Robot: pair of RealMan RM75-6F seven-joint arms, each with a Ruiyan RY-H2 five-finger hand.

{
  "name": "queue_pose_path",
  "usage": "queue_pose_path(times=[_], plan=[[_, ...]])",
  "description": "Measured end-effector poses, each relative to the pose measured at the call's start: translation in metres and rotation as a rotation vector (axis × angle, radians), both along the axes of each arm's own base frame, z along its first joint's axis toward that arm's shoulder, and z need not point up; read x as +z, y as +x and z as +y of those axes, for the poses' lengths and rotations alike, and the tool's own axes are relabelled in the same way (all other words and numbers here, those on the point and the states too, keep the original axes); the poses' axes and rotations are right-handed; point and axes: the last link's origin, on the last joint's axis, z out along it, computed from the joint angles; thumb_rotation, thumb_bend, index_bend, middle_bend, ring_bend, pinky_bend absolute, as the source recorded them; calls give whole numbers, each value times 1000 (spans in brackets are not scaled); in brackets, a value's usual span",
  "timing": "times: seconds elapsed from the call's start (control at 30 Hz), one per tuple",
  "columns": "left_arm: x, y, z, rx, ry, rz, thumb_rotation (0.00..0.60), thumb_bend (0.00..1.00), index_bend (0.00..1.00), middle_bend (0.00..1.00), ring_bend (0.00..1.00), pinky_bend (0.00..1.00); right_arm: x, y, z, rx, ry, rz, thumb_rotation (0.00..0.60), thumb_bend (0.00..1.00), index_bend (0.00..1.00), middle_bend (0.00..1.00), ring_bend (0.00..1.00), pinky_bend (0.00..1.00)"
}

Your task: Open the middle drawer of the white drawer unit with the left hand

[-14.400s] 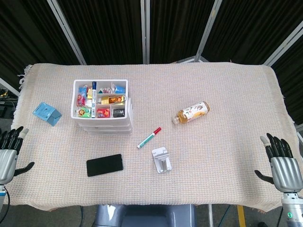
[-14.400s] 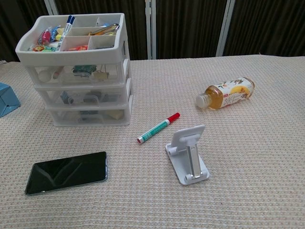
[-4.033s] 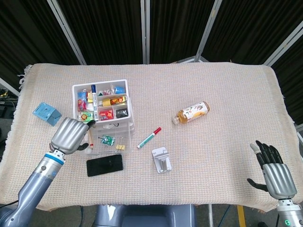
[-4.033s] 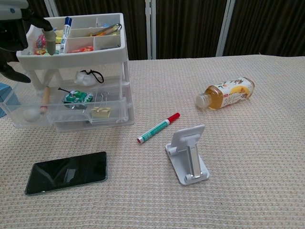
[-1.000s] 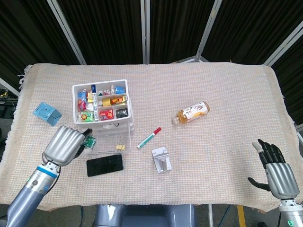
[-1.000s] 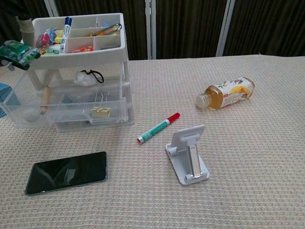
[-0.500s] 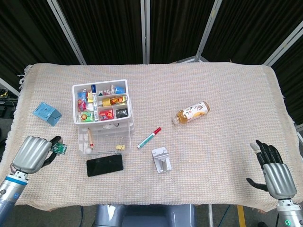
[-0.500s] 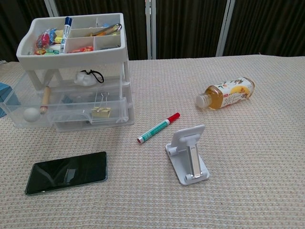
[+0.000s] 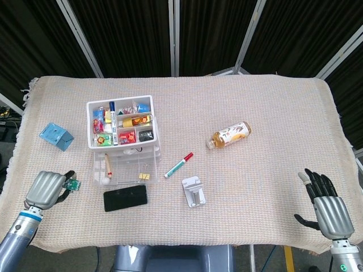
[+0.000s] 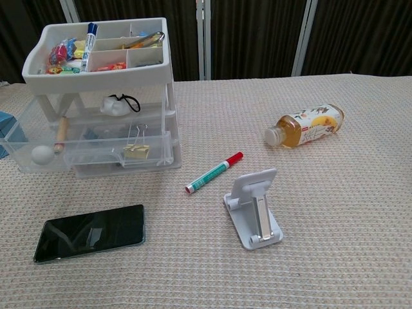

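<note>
Your white drawer unit [image 9: 122, 133] sits on the left half of the table [image 9: 255, 113], its front facing the near edge. One clear drawer [image 10: 90, 145] stands pulled out toward you, its long axis running side to side along the unit's front. From the chest view it appears to be the upper of the three drawers under the top tray, though you cannot be fully sure of the level. It is transparent plastic, and through it you can see a wooden-handled stick [image 10: 60, 134] with a white ball [image 10: 41, 154] at its near end, and a binder clip [image 10: 134, 150] at the right front. The open tray on top holds a blue marker [image 10: 88, 37] and small colourful items.

Your left robot hand [image 9: 48, 188] is at the table's near left corner, well apart from the unit, fingers curled around a small green item [image 9: 72, 184]. A second ago it was beside the open drawer with that green piece; four seconds ago the piece lay inside the drawer. The drawer has stayed extended since then.

Your right robot hand [image 9: 328, 204] hangs off the near right corner, fingers spread, holding nothing.

A black phone [image 10: 90, 232] lies just in front of the drawer; a green-and-red marker [image 10: 214, 172], a white phone stand [image 10: 254, 209] and a tipped bottle [image 10: 309, 125] lie to the right.
</note>
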Motion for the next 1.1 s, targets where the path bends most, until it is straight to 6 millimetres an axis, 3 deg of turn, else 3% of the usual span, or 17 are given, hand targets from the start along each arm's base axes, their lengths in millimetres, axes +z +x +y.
queue_pose_path(times=[0.13, 0.3, 0.5, 0.6, 0.8, 0.93, 1.0, 1.1], plan=[[-19, -11, 3, 35, -15, 2, 600, 440, 413, 954, 946, 834, 0, 0, 0, -3, -1, 0, 600, 0, 0, 0, 0, 0], [-31, -18, 5, 45, -3, 30, 600, 318, 339, 946, 938, 833, 0, 0, 0, -5, 3, 2, 600, 0, 0, 0, 0, 0], [-31, -21, 4, 58, 36, 19, 600, 141, 249, 907, 901, 790, -1, 0, 0, -7, 3, 2, 600, 0, 0, 0, 0, 0], [-27, -19, 2, 48, 61, -3, 600, 108, 216, 801, 819, 690, -1, 0, 0, -5, 3, 3, 600, 0, 0, 0, 0, 0], [-13, -9, -11, 1, 139, -62, 600, 96, 97, 420, 519, 399, 1, 0, 0, -1, -6, 4, 600, 0, 0, 0, 0, 0], [0, -2, -30, -30, 204, -131, 600, 85, 4, 69, 159, 170, 2, 2, 0, 10, -12, -2, 600, 0, 0, 0, 0, 0], [6, 2, -42, -34, 222, -171, 600, 84, 0, 2, 30, 53, 2, 3, 0, 21, -16, -5, 600, 0, 0, 0, 0, 0], [16, 5, -59, -22, 233, -214, 600, 84, 0, 0, 0, 0, 3, 4, 1, 39, -25, -4, 600, 0, 0, 0, 0, 0]])
